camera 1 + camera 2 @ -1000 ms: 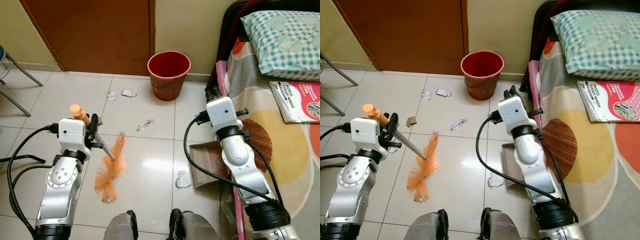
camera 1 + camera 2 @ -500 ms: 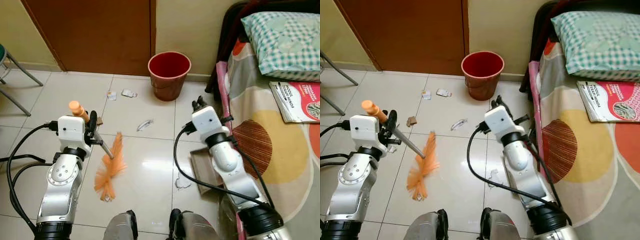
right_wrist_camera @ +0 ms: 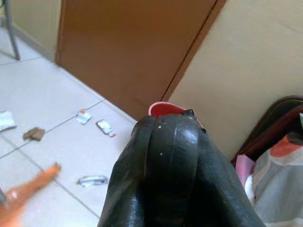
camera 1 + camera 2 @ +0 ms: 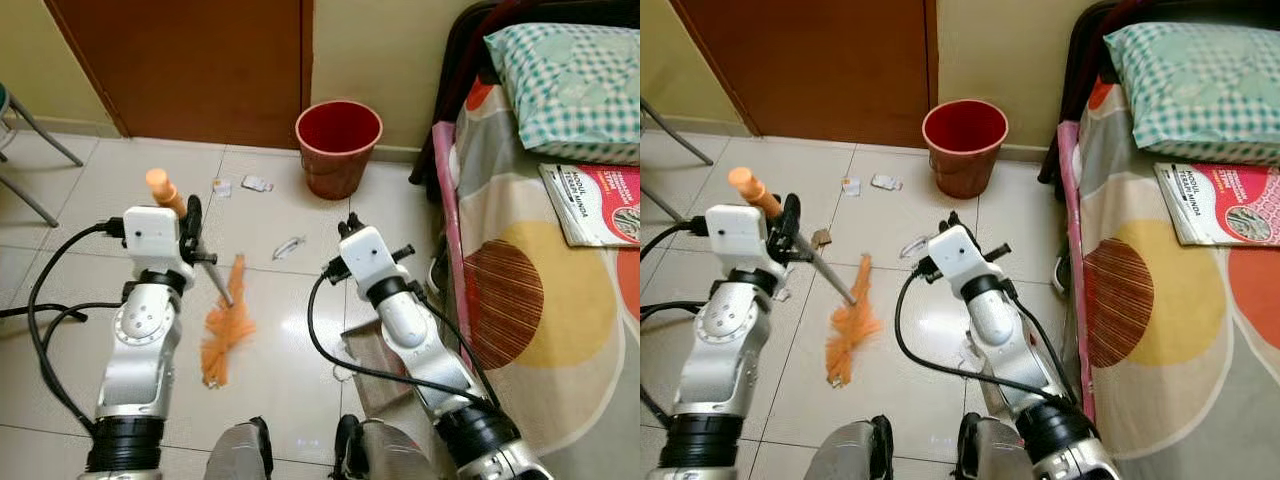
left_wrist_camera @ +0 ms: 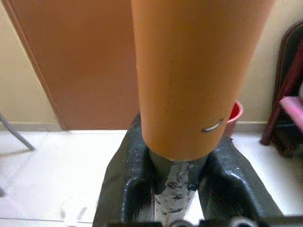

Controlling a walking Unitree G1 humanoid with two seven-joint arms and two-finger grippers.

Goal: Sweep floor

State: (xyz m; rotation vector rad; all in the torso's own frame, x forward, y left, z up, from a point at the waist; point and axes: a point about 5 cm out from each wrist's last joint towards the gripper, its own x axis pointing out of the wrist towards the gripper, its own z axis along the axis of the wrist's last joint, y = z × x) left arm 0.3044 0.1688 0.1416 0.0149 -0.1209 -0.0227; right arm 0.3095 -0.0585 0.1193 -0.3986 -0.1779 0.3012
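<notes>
Around the broom (image 4: pixel 222 300), left end effector (image 4: pixel 190 228) clamps tight.

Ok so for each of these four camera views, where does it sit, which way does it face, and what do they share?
Left eye view: on the head, looking forward and down at the tiled floor; both silver arms and the feet show.
Right eye view: same head, same scene from slightly to the right.
Left wrist view: along the left hand, shut on the broom, toward the brown door.
Right wrist view: along the right hand, shut on the dustpan's handle, toward the door.
Shared: the red bucket shows in all four views.
</notes>
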